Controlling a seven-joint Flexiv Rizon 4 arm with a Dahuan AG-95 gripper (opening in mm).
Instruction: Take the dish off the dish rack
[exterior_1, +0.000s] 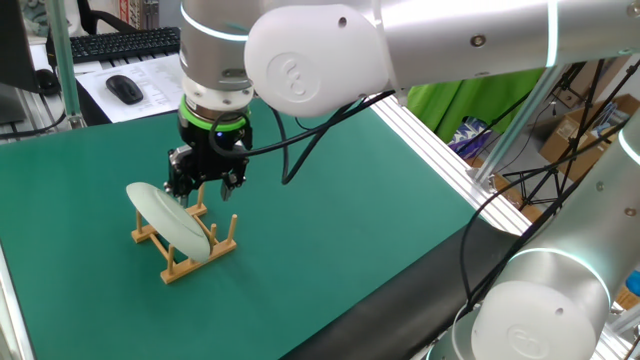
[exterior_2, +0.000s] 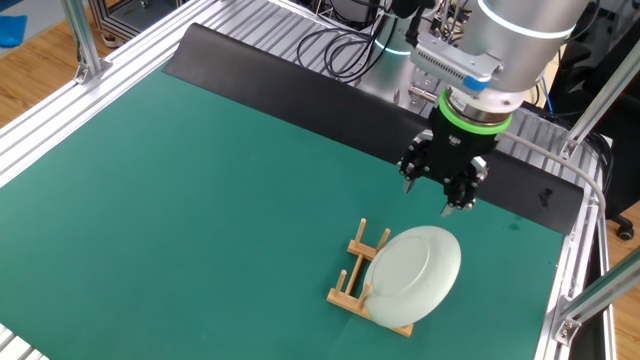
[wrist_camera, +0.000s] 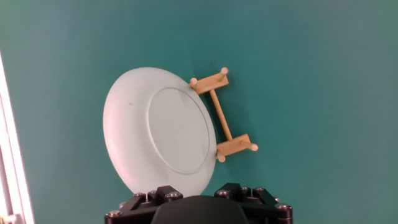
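Gripper (exterior_1: 205, 183) (jaws apart) above dish (exterior_1: 170, 222), green table (exterior_1: 330, 250).

End effector (exterior_1: 205, 184) points down, fingers seemingly parted, empty.

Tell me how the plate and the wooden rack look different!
The dish is round, smooth and pale greenish-white; the dish rack is light-brown wood, made of straight rails and little upright pegs. The dish leans tilted on its edge, while the dish rack sits flat on the green mat. The dish looks wider than the dish rack. Both sit together below the tool.
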